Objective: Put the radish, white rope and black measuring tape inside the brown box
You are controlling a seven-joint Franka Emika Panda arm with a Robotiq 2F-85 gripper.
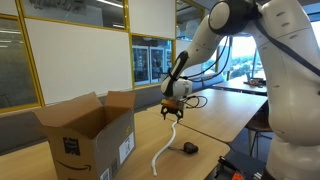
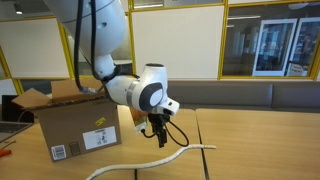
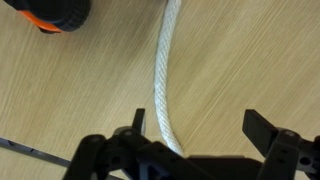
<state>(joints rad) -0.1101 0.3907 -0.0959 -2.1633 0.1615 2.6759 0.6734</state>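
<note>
The white rope [image 3: 163, 80] lies limp on the wooden table, seen in both exterior views [image 1: 163, 150] [image 2: 150, 160]. My gripper [image 3: 197, 125] is open above it, with the rope passing just inside one fingertip. It hovers low over the table in both exterior views [image 1: 172, 113] [image 2: 157, 135]. The black measuring tape [image 1: 188, 148] lies on the table beside the rope, and shows at the top corner of the wrist view [image 3: 55, 12] with an orange patch. The brown box [image 1: 85, 130] [image 2: 85, 128] stands open, apart from the gripper. The radish is out of view.
The table edge [image 1: 215, 150] runs close to the tape. A second table [image 1: 235, 90] stands behind. Glass partitions [image 2: 260, 45] line the room.
</note>
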